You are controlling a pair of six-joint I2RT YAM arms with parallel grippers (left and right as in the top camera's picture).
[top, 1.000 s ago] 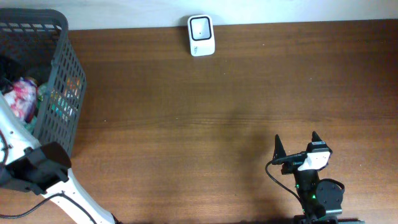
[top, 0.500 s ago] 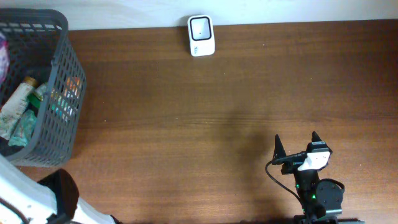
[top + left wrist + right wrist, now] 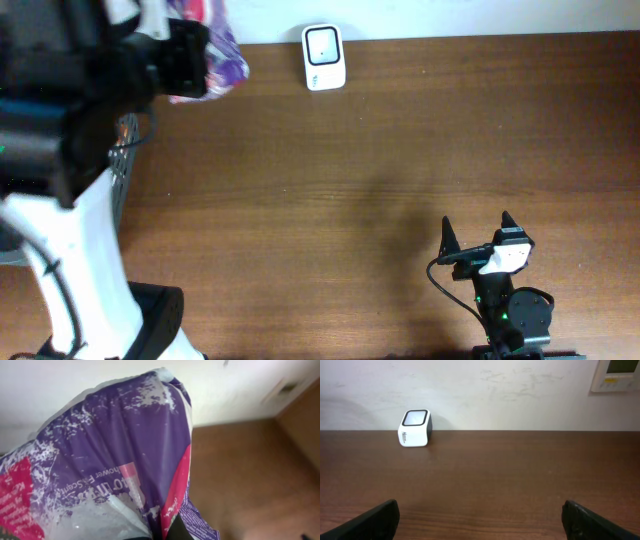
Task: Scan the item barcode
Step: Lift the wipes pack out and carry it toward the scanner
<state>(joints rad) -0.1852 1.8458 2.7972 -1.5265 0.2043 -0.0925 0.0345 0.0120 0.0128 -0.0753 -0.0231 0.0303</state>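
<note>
**Left gripper point(image 3: 200, 62) pinches a crinkled purple, pink and white plastic pouch point(image 3: 224, 50) at upper left**

Left gripper's jaws are closed down tight on the pouch, which makes sense for thin film: there is almost nothing between the fingers to keep them apart. In the overhead view the pouch juts out to the right of the black gripper body, near the top edge of the frame. It sits over the far edge of the brown wooden table point(image 3: 350, 180). From the left wrist camera the pouch point(image 3: 115, 460) fills most of the picture, its printed face turned toward the lens. No barcode can be made out on the side that shows.

A white box-shaped scanner with a dark window point(image 3: 324, 57) stands at top centre of the overhead view, just right of the pouch but apart from it. The right wrist view shows the scanner point(image 3: 415, 427) at upper left, against the wall, with its window tilted upward. Holding the pouch up in the air rather than resting it on the wood probably leaves room to swing it over that window. The next move likely calls for turning the pouch until the code faces down.

The right gripper point(image 3: 476, 228) waits at lower right of the overhead frame, jaws spread wide and empty, well away from both pouch and scanner. A sliver of dark grey mesh basket point(image 3: 124, 140) peeks out beside the left arm.
</note>
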